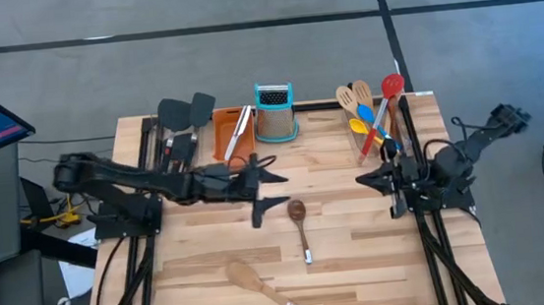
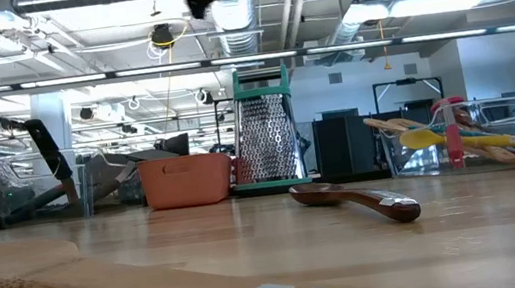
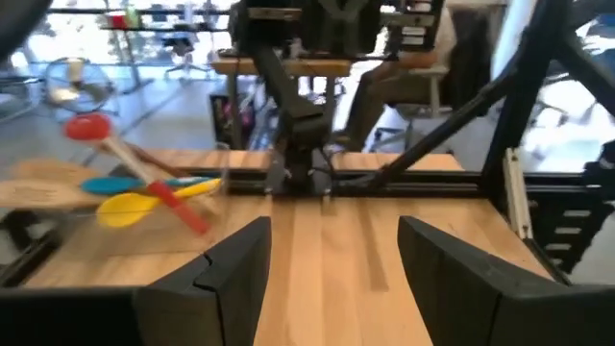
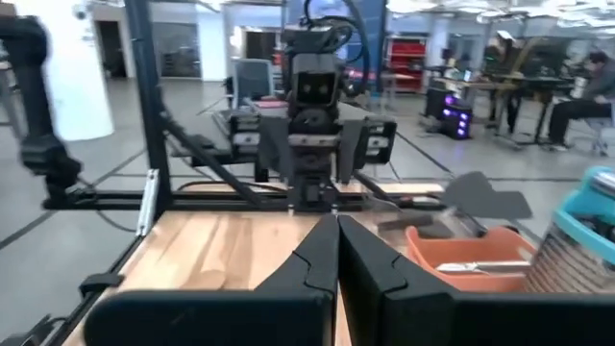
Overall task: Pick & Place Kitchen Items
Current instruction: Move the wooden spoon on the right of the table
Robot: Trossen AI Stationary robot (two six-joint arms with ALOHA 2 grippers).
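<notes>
left gripper (image 1: pixel 267 190) spread wide just above dark brown wooden spoon (image 1: pixel 299 219), light bamboo spatula (image 1: pixel 264 288) below it, right gripper (image 1: pixel 373 178) pinched together, empty

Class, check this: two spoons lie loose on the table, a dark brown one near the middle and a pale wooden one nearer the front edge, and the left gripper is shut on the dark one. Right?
One thing is wrong. The left gripper is open and holds nothing. The high view shows the dark brown spoon lying apart from it, and the pale wooden spoon lies loose nearer the front edge of the table.
</notes>
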